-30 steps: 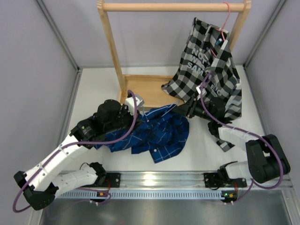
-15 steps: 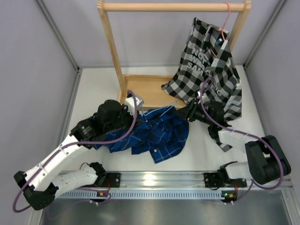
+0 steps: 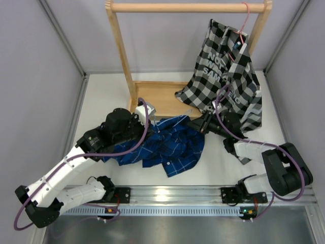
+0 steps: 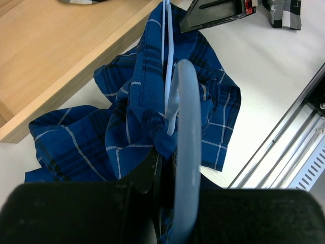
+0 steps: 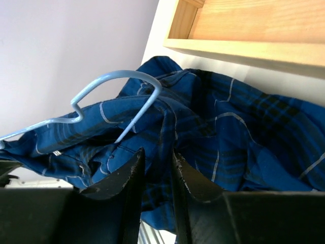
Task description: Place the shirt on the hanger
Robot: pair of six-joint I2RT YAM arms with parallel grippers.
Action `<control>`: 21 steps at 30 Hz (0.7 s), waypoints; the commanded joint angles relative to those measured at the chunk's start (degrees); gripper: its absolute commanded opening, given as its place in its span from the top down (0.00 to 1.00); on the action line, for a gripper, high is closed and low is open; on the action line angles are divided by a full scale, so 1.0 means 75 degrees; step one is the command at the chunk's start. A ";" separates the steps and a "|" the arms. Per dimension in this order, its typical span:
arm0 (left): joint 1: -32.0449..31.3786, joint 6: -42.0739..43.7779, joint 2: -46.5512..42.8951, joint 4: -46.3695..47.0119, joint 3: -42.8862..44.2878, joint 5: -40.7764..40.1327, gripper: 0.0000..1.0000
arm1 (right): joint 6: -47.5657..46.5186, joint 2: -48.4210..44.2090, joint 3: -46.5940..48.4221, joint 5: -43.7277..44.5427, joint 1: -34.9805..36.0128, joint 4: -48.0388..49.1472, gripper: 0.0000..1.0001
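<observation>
Our right gripper (image 5: pixel 157 152) has its fingers only narrowly apart, and we see nothing clearly caught between them, only dark cloth beyond the gap. Just ahead of the tips, and a little up and to the left in the wrist view, the rounded shoulder end of the hanger (image 5: pixel 114 79) pokes out of the shirt (image 5: pixel 228 127).

From that end the wire runs away from the gripper toward the far side of the heap. Its long axis therefore lies roughly along the line between our two grippers, pointing almost straight at this one. The shirt lies bunched on the table (image 3: pixel 218 162) directly in front of the gripper and below the wire, draped over part of the hanger rather than dressed on it.

At the far end of the wire, our left gripper (image 4: pixel 165 168) appears closed on the hanger's hook with folds of shirt around it.

We judge the right arm much the nearer to the free end and the loose cloth there, so the next grasp falls to it. Beyond the shirt to the gripper's right stands the wooden rack base (image 5: pixel 254 30).
</observation>
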 commanded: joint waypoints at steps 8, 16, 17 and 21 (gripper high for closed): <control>0.0019 0.0061 -0.0362 0.0168 -0.0078 0.0436 1.00 | 0.0633 0.0397 0.0034 0.0211 0.0116 0.1543 1.00; 0.0019 0.0084 -0.0702 -0.0101 -0.0336 0.0447 1.00 | -0.0221 0.0045 0.0678 0.1312 0.0011 -0.0273 1.00; 0.0008 0.0061 -0.0725 -0.0194 -0.0371 0.0447 1.00 | -0.0351 -0.0048 0.0899 0.1441 -0.0001 -0.0565 1.00; 0.0019 -0.0103 -0.0761 -0.0486 -0.0418 0.0156 1.00 | -0.1134 -0.0225 0.1533 0.2190 -0.0118 -0.1960 1.00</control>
